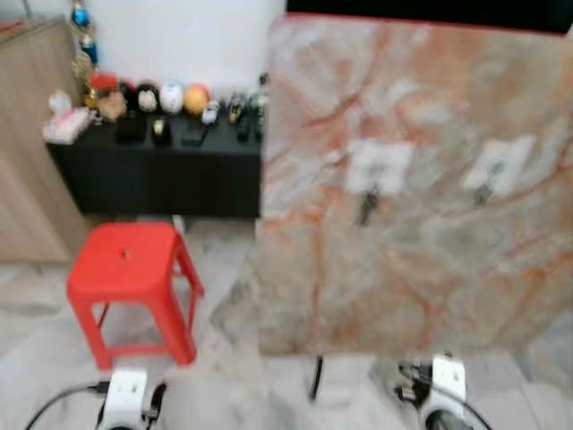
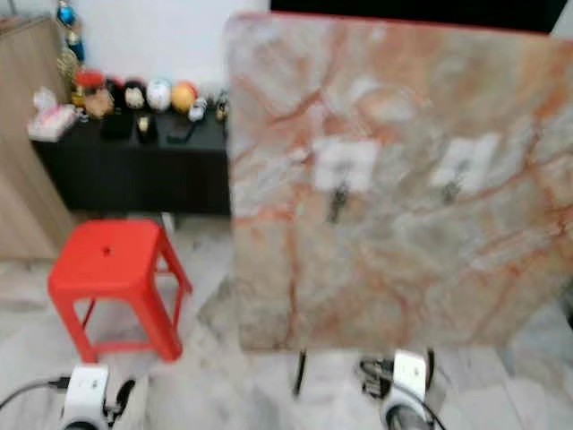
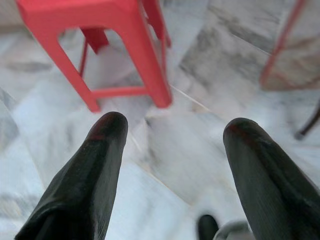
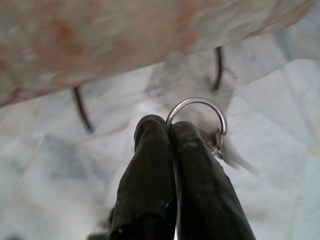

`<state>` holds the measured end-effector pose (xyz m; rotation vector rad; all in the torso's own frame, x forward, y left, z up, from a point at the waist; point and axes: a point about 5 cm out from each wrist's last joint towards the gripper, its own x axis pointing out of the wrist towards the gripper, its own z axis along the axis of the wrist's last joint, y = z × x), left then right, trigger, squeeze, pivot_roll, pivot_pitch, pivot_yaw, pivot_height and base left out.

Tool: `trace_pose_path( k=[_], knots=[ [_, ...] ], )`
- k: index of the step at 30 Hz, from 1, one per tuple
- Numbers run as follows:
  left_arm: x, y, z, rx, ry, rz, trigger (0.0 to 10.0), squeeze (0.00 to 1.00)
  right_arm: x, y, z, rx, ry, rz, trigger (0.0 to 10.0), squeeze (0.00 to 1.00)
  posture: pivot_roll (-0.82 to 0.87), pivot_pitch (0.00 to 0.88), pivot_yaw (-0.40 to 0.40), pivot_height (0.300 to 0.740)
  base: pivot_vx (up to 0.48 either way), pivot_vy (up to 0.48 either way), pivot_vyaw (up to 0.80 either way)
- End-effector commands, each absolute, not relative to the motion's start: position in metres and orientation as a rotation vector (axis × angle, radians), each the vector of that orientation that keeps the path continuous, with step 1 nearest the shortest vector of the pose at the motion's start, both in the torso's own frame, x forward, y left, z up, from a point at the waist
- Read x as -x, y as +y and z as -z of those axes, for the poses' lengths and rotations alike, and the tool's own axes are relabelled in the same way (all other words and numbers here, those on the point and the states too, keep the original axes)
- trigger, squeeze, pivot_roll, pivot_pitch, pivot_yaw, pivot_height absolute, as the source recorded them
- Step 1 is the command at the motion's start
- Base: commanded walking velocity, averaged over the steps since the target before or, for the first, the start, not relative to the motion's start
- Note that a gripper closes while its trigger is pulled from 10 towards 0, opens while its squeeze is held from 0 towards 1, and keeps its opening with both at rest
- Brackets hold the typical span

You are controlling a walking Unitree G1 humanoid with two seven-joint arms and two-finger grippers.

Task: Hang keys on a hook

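Fingers of your right gripper (image 4: 170, 131) were clenched on the key ring (image 4: 199, 116), low by the marble board's (image 1: 421, 179) near edge. Both hooks sat above and farther off, the right hook (image 1: 484, 190) apparently nearer that arm than the left hook (image 1: 368, 204). Your left gripper (image 3: 172, 132) hung spread and empty beside the red stool (image 1: 130, 269).
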<state>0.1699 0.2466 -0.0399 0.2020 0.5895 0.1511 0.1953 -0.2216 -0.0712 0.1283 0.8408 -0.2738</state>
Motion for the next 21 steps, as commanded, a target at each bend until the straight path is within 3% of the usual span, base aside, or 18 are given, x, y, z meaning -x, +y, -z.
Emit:
trace_pose_path(
  k=[1,16,21],
  knots=[
    [-0.169,0.249,0.040,-0.208,0.592,-0.157,10.0,0.00,-0.208,-0.219,0.065,-0.133,0.798,0.270,10.0,0.00,0.04,0.000,-0.091,0.740,0.000,-0.382,0.00],
    [-0.180,0.231,0.051,-0.189,0.567,-0.116,10.0,0.00,-0.235,-0.221,0.046,-0.115,0.684,0.267,10.0,0.00,0.02,0.000,-0.082,0.740,0.000,-0.376,0.00],
    [-0.176,0.233,0.055,-0.183,0.574,-0.124,10.0,0.00,-0.250,-0.230,0.031,-0.114,0.579,0.327,10.0,0.00,0.02,0.000,-0.080,0.740,0.000,0.000,0.00]
  ],
)
